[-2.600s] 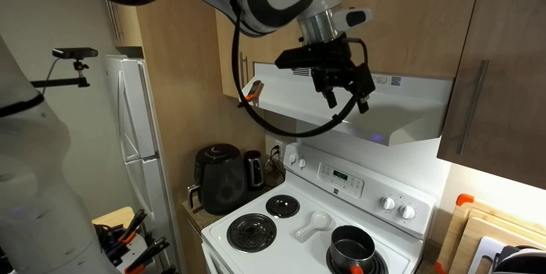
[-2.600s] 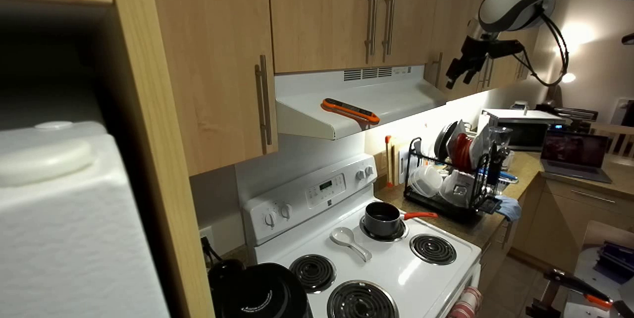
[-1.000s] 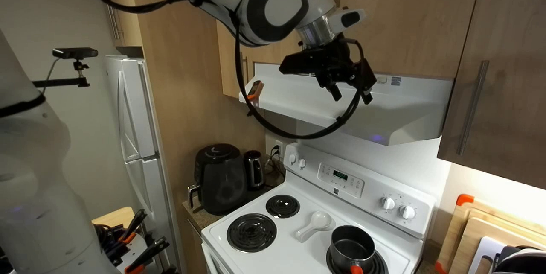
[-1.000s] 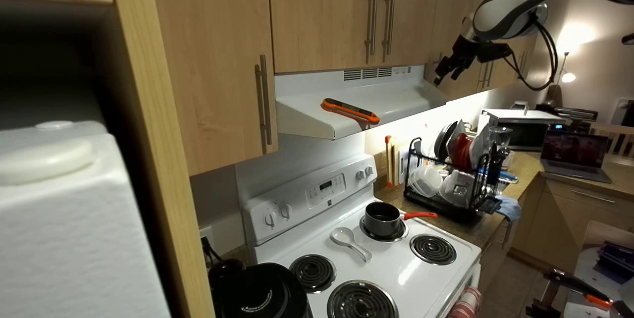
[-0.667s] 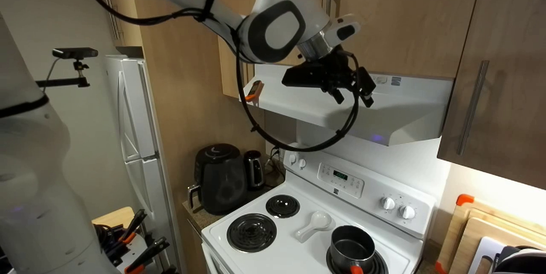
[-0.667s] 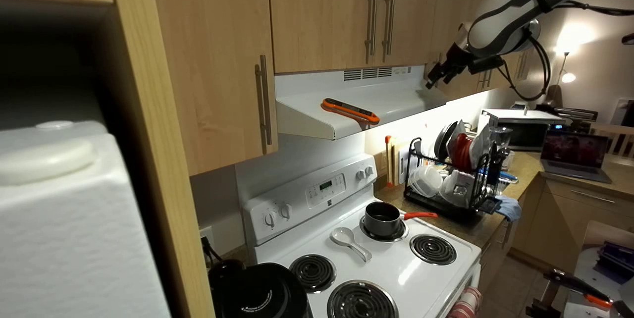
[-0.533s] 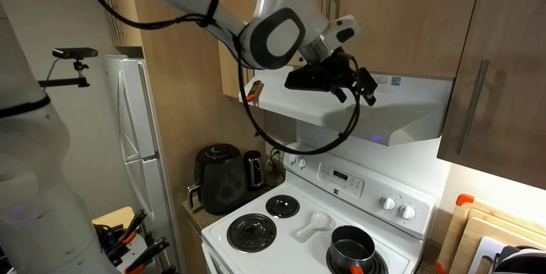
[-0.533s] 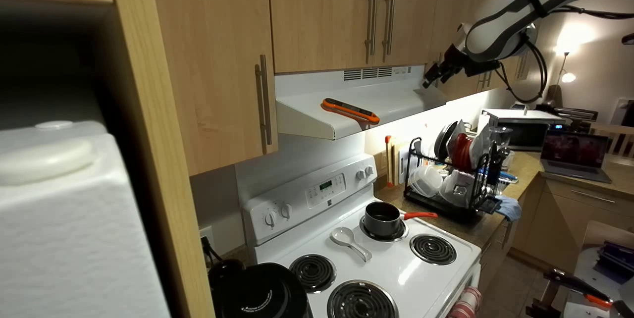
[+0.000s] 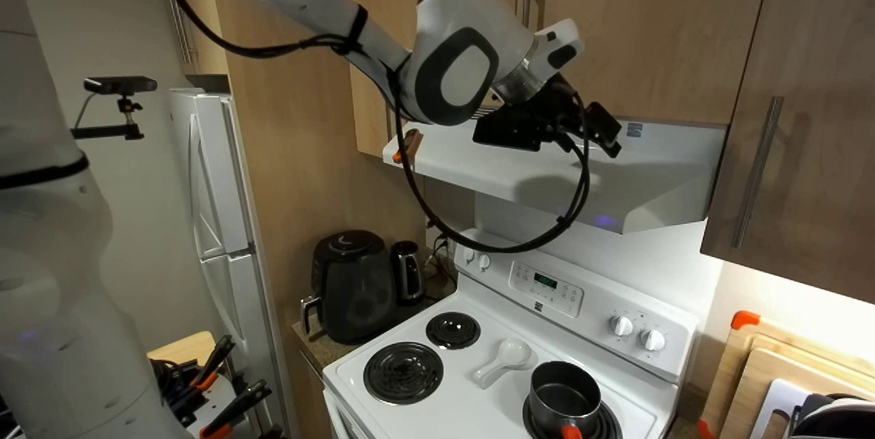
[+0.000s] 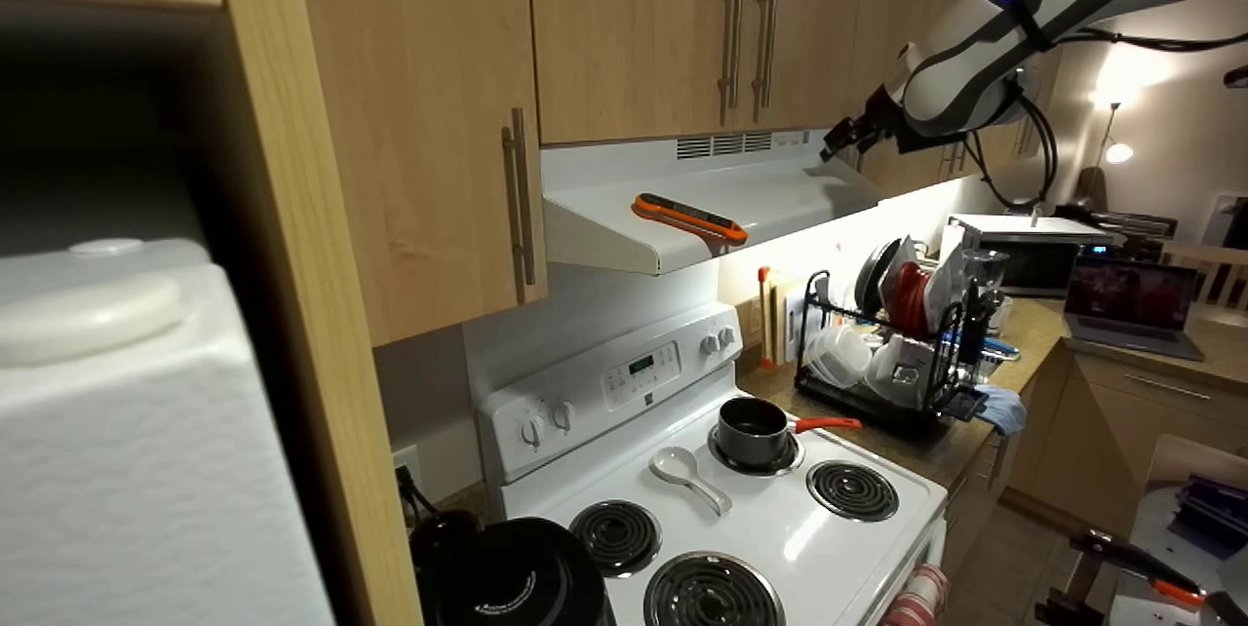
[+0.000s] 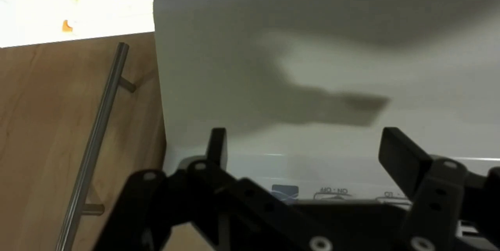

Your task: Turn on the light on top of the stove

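Wide and holding nothing, the gripper (image 11: 306, 145) seems mid-approach. Just beyond it, apart, is the ON-OFF switch (image 11: 333, 195) (presumably for the light, itself out of view), on the range hood (image 10: 770, 187) ahead. The next move probably calls for lining up with that switch and pressing. Against earlier frames, the gripper points more level and sits closer to the hood.

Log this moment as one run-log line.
gripper: open, nothing held | pose: facing range hood | ON-OFF switch: partly hidden, setting unreadable | hood light: out of view | saucepan: on stove
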You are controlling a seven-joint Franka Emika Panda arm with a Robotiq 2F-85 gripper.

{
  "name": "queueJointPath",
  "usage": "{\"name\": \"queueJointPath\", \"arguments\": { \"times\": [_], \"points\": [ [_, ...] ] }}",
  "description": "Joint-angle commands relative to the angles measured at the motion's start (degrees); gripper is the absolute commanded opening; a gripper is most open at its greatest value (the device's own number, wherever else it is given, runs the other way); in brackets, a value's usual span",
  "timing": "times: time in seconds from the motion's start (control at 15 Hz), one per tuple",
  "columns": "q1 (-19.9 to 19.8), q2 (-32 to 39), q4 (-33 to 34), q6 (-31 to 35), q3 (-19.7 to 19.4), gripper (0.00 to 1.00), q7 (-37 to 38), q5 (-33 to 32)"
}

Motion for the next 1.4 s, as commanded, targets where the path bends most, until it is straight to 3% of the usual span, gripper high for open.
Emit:
{"name": "queueJointPath", "arguments": {
  "times": [0.0,0.6,0.67,1.33],
  "points": [
    [-0.6,2.6,3.2,2.5,0.3,1.00,1.4,2.2],
    [-0.7,5.2,6.3,4.0,0.3,1.00,2.7,3.1],
    [-0.7,5.4,6.4,4.3,0.4,0.78,2.8,3.1],
    [-0.7,5.8,5.9,5.7,0.5,0.15,2.6,3.2]
  ]
}}
